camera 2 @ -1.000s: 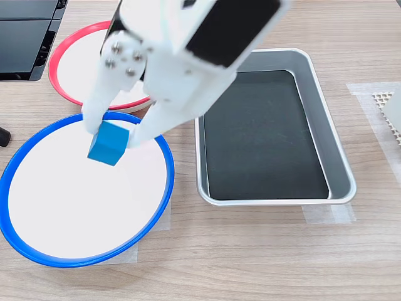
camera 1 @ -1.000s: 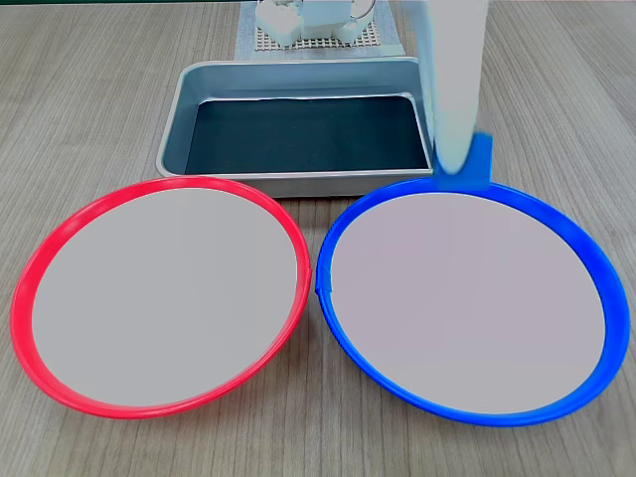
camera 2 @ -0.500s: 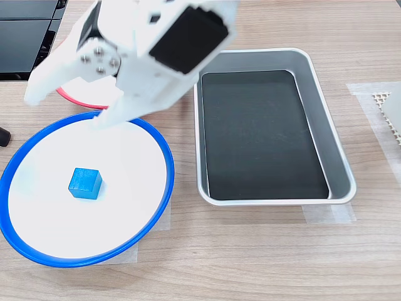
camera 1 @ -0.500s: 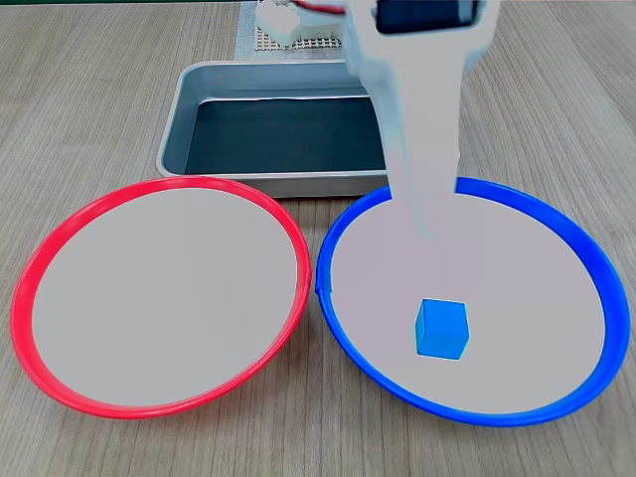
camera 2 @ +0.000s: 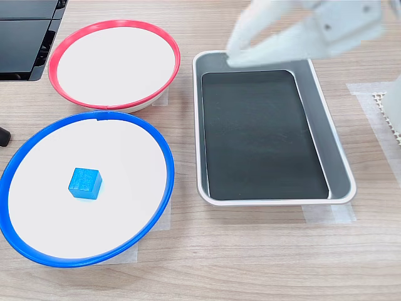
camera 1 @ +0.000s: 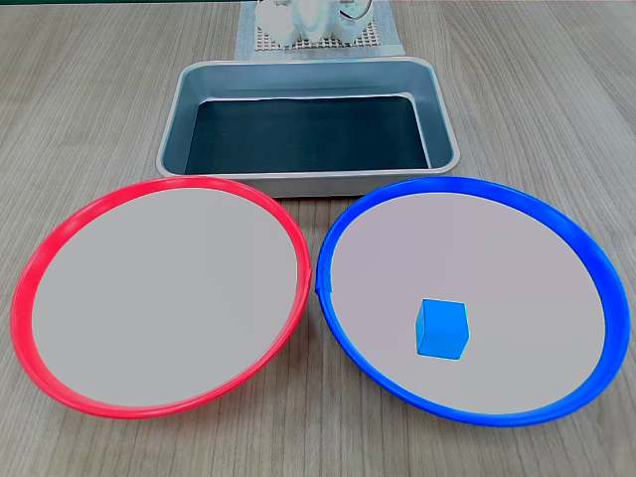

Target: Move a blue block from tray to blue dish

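Half a second earlier the arm had stood over the blue dish [camera 1: 602,288]; it had since withdrawn, gone from the first exterior view's centre and blurred at the top of the second exterior view, above the far end of the tray [camera 2: 339,164]. The blue block [camera 1: 441,328] had not moved. It lay flat on the dish's pale centre, lower middle of the dish in the first exterior view, left of centre in the second exterior view [camera 2: 85,183]. Being a cube, it had no long axis; its faces sat slightly askew to the frame edges. The pincer [camera 2: 241,53] was closed, its two white fingers [camera 2: 252,24] together at the tips and holding nothing, well apart from the block, up and to the right of it across the desk [camera 2: 250,251]. The red-rimmed dish [camera 2: 62,94] held nothing.
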Robot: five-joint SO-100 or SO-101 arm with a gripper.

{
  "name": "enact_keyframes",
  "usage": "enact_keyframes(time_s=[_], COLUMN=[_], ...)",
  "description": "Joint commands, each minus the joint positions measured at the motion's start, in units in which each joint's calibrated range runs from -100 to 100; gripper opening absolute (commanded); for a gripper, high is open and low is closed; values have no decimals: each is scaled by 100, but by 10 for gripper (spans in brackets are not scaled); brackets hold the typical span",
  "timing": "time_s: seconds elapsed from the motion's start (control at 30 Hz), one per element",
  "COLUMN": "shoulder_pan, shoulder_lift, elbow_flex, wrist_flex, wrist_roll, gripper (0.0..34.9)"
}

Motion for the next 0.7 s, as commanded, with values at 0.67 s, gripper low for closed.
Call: enact_keyframes(time_s=[0.67], shoulder_pan=[187], shoulder_lift=[-2745], elbow_flex=[2178], wrist_flex=[1023], wrist_roll=[103], gripper=[4])
